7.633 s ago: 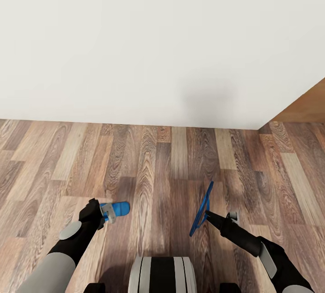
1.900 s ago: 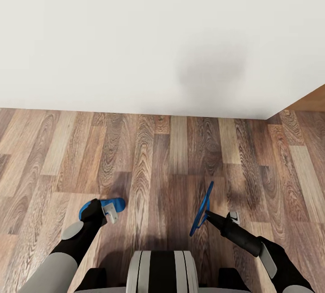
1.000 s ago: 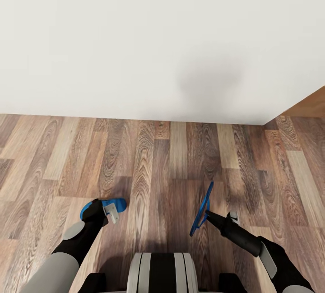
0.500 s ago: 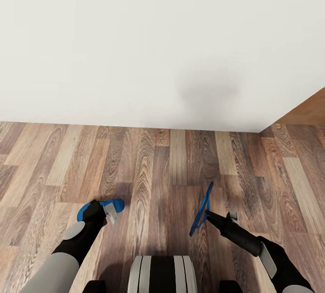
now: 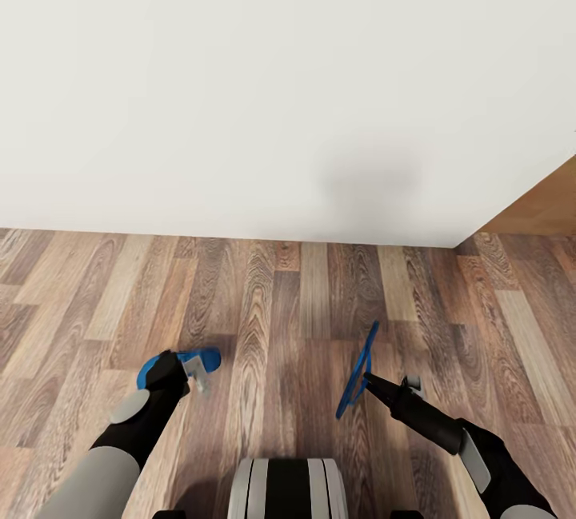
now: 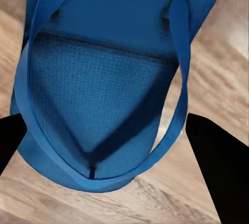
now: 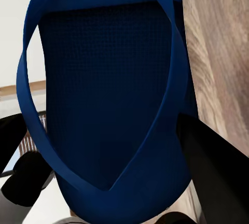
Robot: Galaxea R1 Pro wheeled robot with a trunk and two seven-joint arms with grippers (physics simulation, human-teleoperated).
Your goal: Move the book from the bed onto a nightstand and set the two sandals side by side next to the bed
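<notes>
Left gripper (image 5: 192,375): seen in the head view low at the left above the floor; its jaws are pinched on a blue sandal, which is carried flat with its end projecting to the right.
Left sandal (image 5: 205,359): in the left wrist view the sandal (image 6: 104,79) is shown strap side up, its Y-strap and textured footbed lying between the two dark fingers (image 6: 220,172), with plank floor beyond it.
Right gripper (image 5: 370,381): seen low at the right; its jaws are closed on the second sandal.
Right sandal (image 5: 358,371): held on edge, so that only a thin blue line is presented to the head camera; in the right wrist view its footbed and strap (image 7: 104,79) are seen dark between the fingers (image 7: 215,167).
Floor (image 5: 304,319): mixed-tone wood planks.
Wall (image 5: 264,79): plain white, met by the floor ahead of both arms.
Brown surface (image 5: 544,203): a wood-coloured face at the right edge; what it belongs to cannot be told.
</notes>
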